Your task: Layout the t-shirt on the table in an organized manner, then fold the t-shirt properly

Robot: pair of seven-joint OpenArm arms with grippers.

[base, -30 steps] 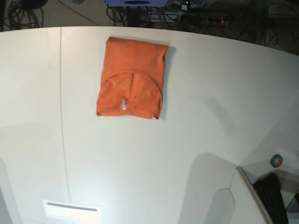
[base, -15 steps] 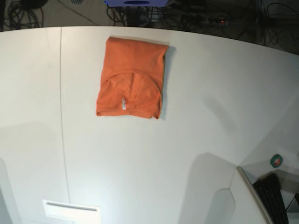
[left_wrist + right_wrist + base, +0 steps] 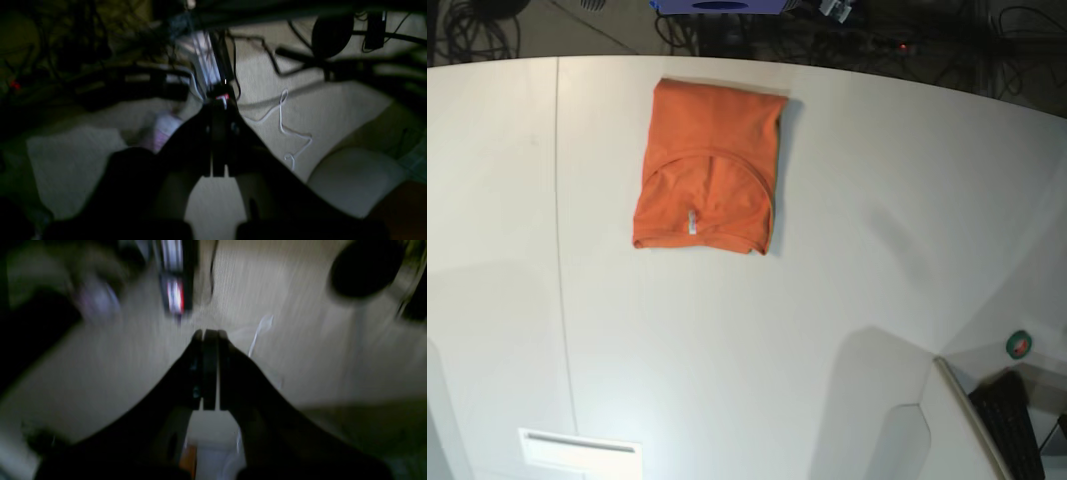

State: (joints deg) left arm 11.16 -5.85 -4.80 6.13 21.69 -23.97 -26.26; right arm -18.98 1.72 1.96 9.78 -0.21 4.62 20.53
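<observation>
The left wrist view was dim and blurred. The left gripper (image 3: 218,133) filled the lower middle as a dark shape, its two jaws pressed together with nothing between them. Beyond it lay a pale floor (image 3: 333,110) crossed by dark cables (image 3: 267,56) and one thin white cord (image 3: 287,133) that curled in loops. A round black object (image 3: 332,33) sat at the upper right.

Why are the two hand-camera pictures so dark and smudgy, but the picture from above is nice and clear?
Base view: bright and sharp, the folded t-shirt crisp on the white table, with soft grey shadows near the bottom. Left wrist view: dim and blurry, the shut left gripper a dark silhouette. Right wrist view: streaky blur, the shut right gripper also just a dark shape.
</observation>
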